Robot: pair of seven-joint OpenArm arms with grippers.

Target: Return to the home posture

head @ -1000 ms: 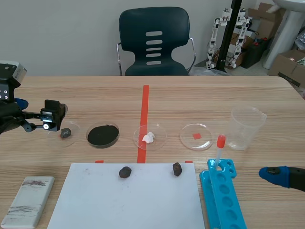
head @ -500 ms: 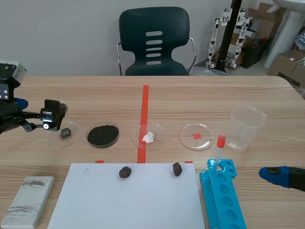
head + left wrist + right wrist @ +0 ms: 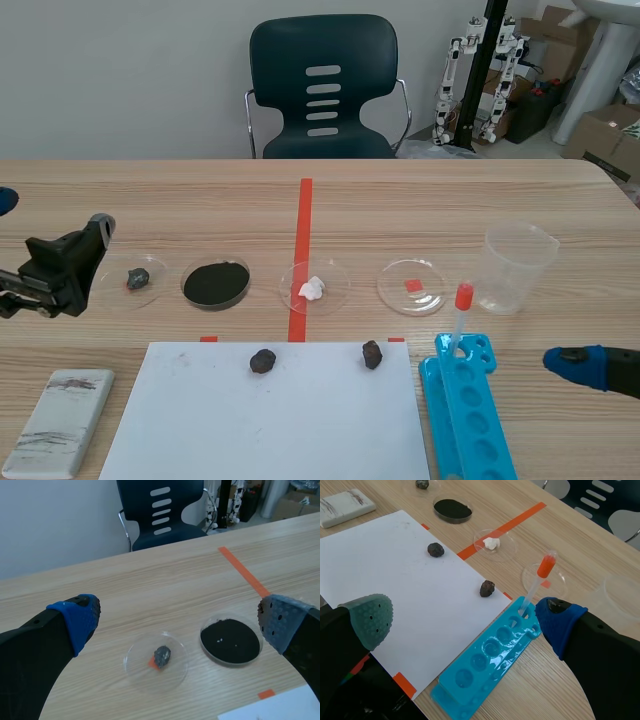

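My left gripper [image 3: 62,266] stands open and empty at the table's left edge, a short way left of the small dish [image 3: 136,277] that holds a grey stone [image 3: 137,279]. In the left wrist view the open gripper [image 3: 177,617] has that stone [image 3: 161,655] in its dish ahead, between the fingers, with the black powder dish [image 3: 231,641] beside it. My right gripper [image 3: 585,367] is held above the table at the right edge, open and holding nothing. In its wrist view the open gripper [image 3: 464,617] hangs over the white sheet [image 3: 405,565] and the blue rack [image 3: 487,657].
Two dark stones [image 3: 263,361] [image 3: 372,354] lie on the white sheet [image 3: 260,420]. A red-bulbed pipette [image 3: 459,315] stands in the blue rack [image 3: 468,410]. A row of dishes, a clear cup [image 3: 517,267] and a grey block [image 3: 58,420] are also on the table. A chair [image 3: 322,88] stands behind.
My left arm has drawn back from the grey stone's dish, up and toward the table's left edge. The right arm has stayed put.
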